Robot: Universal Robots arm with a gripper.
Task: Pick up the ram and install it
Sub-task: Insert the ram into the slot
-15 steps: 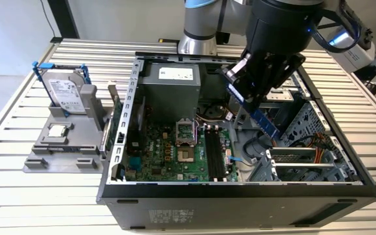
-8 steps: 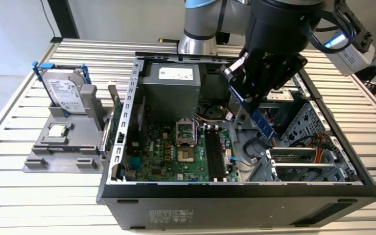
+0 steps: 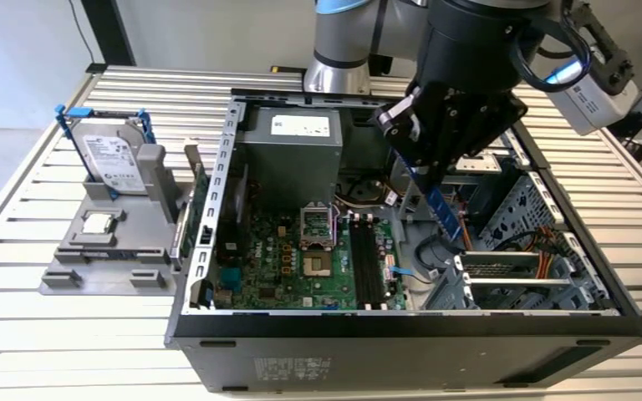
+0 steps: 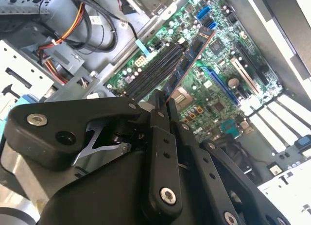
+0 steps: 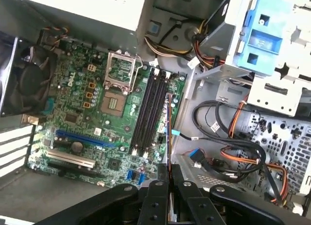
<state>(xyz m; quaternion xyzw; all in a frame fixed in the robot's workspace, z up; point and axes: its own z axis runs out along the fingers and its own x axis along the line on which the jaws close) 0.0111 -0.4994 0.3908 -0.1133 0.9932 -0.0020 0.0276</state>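
The gripper (image 3: 428, 173) hung over the open computer case (image 3: 204, 251), which stood in the middle of the slatted table (image 3: 31, 334), and its black jaws were clamped together around the middle of the ram (image 3: 450, 213). The ram was held clear of the board, a narrow blue stick slanting down through the jaws into the case's interior, its lower end above the grey metal just beside the motherboard (image 3: 287, 267), toward the side of the case on the exterior view's right. In both wrist views the ram was seen running out from between the fingertips: in the first wrist view it was a thin line (image 5: 168, 132) lying alongside the black memory slots (image 5: 150, 113), close to them but not seated in any; in the second wrist view its far end (image 4: 189, 64) reached past the same slots (image 4: 155, 69). The slots themselves stood bare on the motherboard, next to the processor socket (image 5: 120, 69). Bundled cables (image 5: 233, 152) lay in the bay beside the board's edge, and a blue plastic bracket (image 5: 267, 25) sat on the drive cage. Outside the case, near the table's edge on the exterior view's left, a grey fixture (image 3: 98, 259) held a hard drive (image 3: 111, 154) upright in its blue frame.
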